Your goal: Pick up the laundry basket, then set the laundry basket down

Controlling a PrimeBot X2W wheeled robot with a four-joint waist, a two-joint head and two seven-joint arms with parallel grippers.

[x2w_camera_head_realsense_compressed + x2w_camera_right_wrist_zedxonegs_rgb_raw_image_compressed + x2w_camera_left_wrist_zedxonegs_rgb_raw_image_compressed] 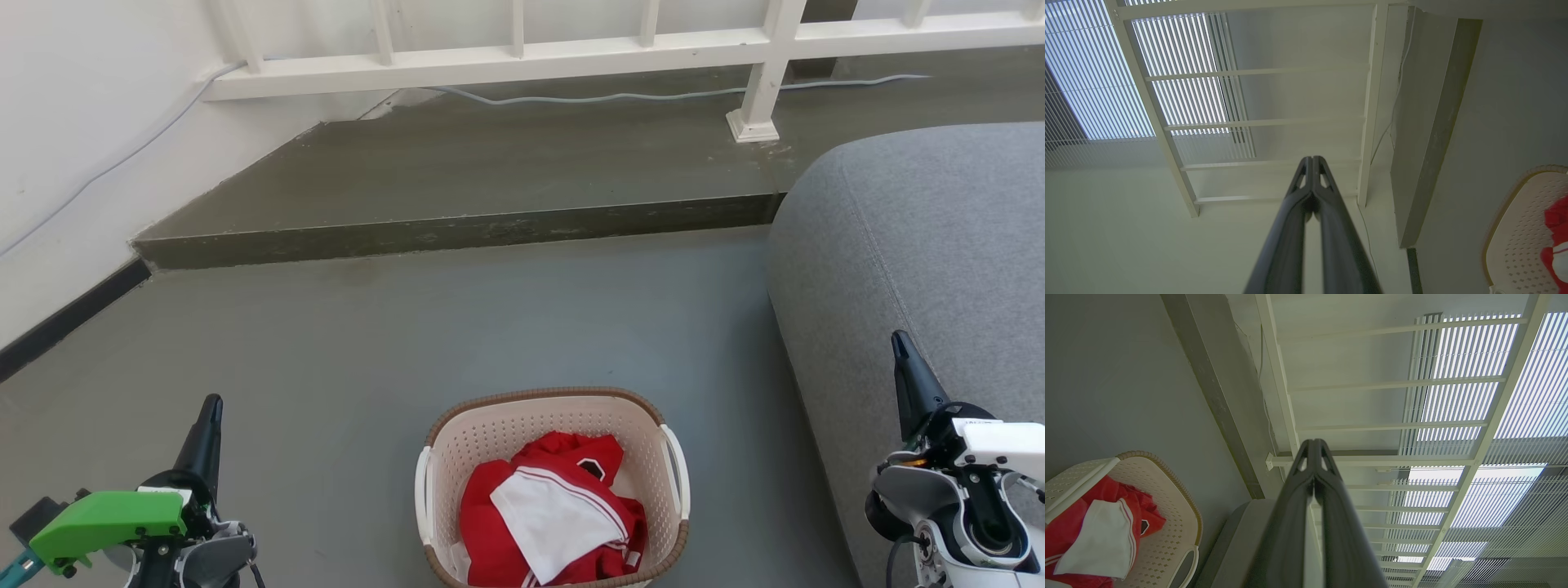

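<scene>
grey floor (pixel 351 327) fills the near ground, and the laundry basket (pixel 490 433) sits on it at the bottom middle of the head view. inside the basket lies a red garment (pixel 506 523) with a white cloth (pixel 551 518) on top of it. the left gripper (pixel 209 412) hangs well apart to the basket's left and the right gripper (pixel 902 351) well apart to the basket's right, neither touching it. each wrist view shows its own two dark fingers pressed together with nothing between them, so both pincers are closed and empty. near the basket's right side a grey sofa (pixel 922 245) bulges in, and the right gripper shows in front of it. beyond the basket comes a low concrete step (pixel 457 233). past the step stands a white railing (pixel 522 61) with a pale cable (pixel 620 96) along its foot.

the lift has not begun. the risks, as i judge them:
- closed fingers cannot take the white side handles (pixel 421 490), so they must spread first.
- the basket is wider than one gripper, and an uneven hold from its two sides could tip it and spill the clothes.
- the right arm, swinging in toward the basket, could brush the sofa.
</scene>
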